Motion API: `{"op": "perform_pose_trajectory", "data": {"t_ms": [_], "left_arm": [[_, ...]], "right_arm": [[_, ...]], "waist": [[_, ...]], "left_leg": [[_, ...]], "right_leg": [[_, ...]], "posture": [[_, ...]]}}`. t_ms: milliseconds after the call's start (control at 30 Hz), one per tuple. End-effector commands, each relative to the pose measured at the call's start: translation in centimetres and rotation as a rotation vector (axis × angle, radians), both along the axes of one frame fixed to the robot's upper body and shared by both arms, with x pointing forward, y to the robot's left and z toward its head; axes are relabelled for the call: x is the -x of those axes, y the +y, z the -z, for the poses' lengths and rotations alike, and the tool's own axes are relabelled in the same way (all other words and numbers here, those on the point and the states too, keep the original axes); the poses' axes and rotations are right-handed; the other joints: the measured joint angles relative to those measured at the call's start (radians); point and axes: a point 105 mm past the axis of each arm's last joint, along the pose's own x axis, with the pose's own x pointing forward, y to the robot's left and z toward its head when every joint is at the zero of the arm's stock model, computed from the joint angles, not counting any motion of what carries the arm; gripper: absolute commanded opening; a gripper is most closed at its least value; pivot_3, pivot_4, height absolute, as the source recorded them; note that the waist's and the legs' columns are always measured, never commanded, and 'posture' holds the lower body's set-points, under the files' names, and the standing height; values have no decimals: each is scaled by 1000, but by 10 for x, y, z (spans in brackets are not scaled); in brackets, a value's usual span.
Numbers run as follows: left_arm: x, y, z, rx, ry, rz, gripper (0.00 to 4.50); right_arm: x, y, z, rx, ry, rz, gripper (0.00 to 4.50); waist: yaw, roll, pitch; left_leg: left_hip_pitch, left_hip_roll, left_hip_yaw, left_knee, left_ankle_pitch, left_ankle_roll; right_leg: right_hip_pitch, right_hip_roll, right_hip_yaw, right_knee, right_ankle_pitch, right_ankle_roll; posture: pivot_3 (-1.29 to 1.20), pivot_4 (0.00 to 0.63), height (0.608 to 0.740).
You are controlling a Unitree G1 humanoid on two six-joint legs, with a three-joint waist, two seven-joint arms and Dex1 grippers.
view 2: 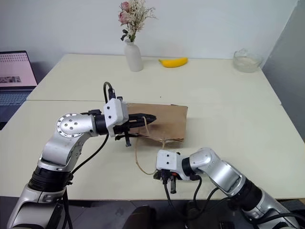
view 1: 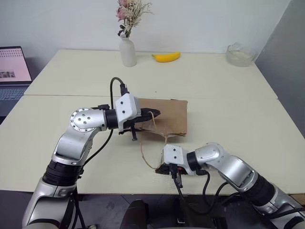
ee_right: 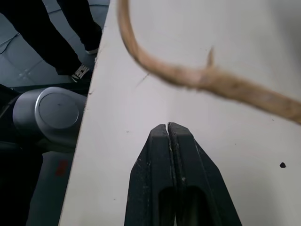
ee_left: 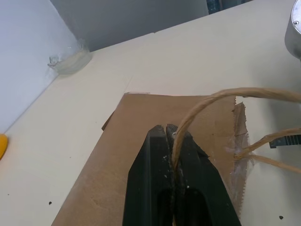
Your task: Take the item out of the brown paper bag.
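Crinkled brown paper bag, flat; twisted tan handle in left pincer.

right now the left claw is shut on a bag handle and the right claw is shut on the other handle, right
Not quite. The left claw is shut on a handle of the brown paper bag, as the left wrist view shows. The right claw is shut, but on nothing: in the right wrist view the other handle lies on the table ahead of its closed tips.

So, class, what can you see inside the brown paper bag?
Nothing of its inside shows: the bag lies flat on the table, its paper covering any contents. The left claw pinches one handle.
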Motion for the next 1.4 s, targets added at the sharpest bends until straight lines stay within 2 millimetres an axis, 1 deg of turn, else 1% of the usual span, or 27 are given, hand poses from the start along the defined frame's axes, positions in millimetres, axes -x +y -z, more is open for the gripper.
{"op": "perform_pose_trajectory", "data": {"t_ms": [33, 67, 133, 167, 200, 267, 333, 433, 500, 633, 833, 1033, 1133, 1267, 1300, 1400], "left_arm": [[7, -4, -6, -3, -38, 28, 0], [7, -4, -5, -2, -36, 29, 0], [7, -5, -5, 0, -34, 30, 0], [7, -5, -5, 0, -34, 31, 0], [7, -5, -5, -3, -33, 33, 0], [6, -4, -4, -10, -33, 36, 0], [6, -4, -4, -14, -32, 38, 0], [5, -3, -3, -18, -29, 40, 0], [4, -3, -3, -21, -28, 41, 0], [2, -3, -2, -25, -27, 41, 0], [2, -2, -2, -27, -30, 38, 0], [3, 0, -2, -25, -33, 28, 0], [3, 0, -2, -24, -33, 25, 0], [1, -1, -4, -19, -34, 20, 0], [0, -1, -5, -14, -34, 13, 0], [-6, -1, -9, 1, -32, -18, 0]], "right_arm": [[16, -12, -31, -58, -68, -73, 690], [20, -17, -33, -46, -78, -78, 964], [20, -24, -38, -33, -129, -58, 1702], [23, -29, -41, -26, -138, -70, 1990], [27, -35, -44, -20, -140, -80, 2379], [32, -42, -50, -14, -176, -107, 2379], [33, -43, -53, -18, -225, -124, 2379], [26, -36, -61, -20, -343, -158, 2379], [20, -29, -62, -12, -399, -187, 2379], [8, -16, -49, 55, -483, -263, 2379], [-3, -5, -32, 150, -581, -383, 2379], [-12, 11, -24, 175, -686, -430, 2379], [-10, 14, -20, 177, -694, -444, 1807], [-7, 12, -14, 183, -687, -447, 449], [-8, 12, -12, 184, -685, -440, 40], [-9, 7, -5, 203, -677, -417, 12]], "waist": [[1, 0, 0], [1, 0, 0], [1, 0, 0], [1, 0, 0], [2, 0, 0], [2, 0, 0], [0, 0, 0], [-2, 0, 0], [-3, 0, 0], [-2, 0, 0], [-1, 0, 0], [-1, 0, 0], [0, 0, 0], [1, 0, 0], [1, 0, 0], [1, 0, 0]], "left_leg": [[0, 0, 0, 0, 0, 0], [0, 0, 0, 0, 0, 0], [0, 0, 0, 0, 0, 0], [0, 0, 0, 0, 0, 0], [0, 0, 0, 0, 0, 0], [0, 0, 0, 0, 0, 0], [1, 0, 1, 0, 0, 0], [1, 1, 1, 0, 0, 0], [1, 1, 2, 0, 0, 0], [1, 0, 2, 0, 0, 0], [1, 0, 1, 0, 0, 0], [1, 0, 1, 0, 0, 0], [1, 0, 1, 0, 0, 0], [1, 0, 1, 0, 0, 0], [1, 0, 1, 0, 0, 0], [1, 0, 1, 0, 0, 0]], "right_leg": [[0, 0, 0, 0, 0, 0], [0, 0, 0, 0, 0, 0], [0, 0, 0, 0, 0, 0], [0, 0, 0, 0, 0, 0], [0, 0, 0, 0, 0, 0], [0, 0, 0, 0, 0, 0], [0, 0, 0, 0, 0, 0], [0, 0, 0, 0, 0, 0], [0, 1, 0, 0, 0, 0], [0, 1, 0, 0, 0, 0], [0, 0, 0, 0, 0, 0], [0, 0, 0, 1, 0, -1], [0, 0, 0, 1, 0, -1], [0, 0, 0, 1, 0, -1], [0, 0, 0, 1, 0, -1], [0, 0, 0, 1, 0, -1]], "posture": [[0, 150, 740], [0, 150, 740], [0, 150, 740], [0, 150, 740], [0, 150, 740], [0, 150, 740], [0, 150, 740], [0, 150, 740], [0, 150, 740], [0, 150, 740], [0, 150, 740], [0, 150, 740], [0, 150, 740], [0, 150, 740], [0, 150, 740], [0, 150, 740]]}}
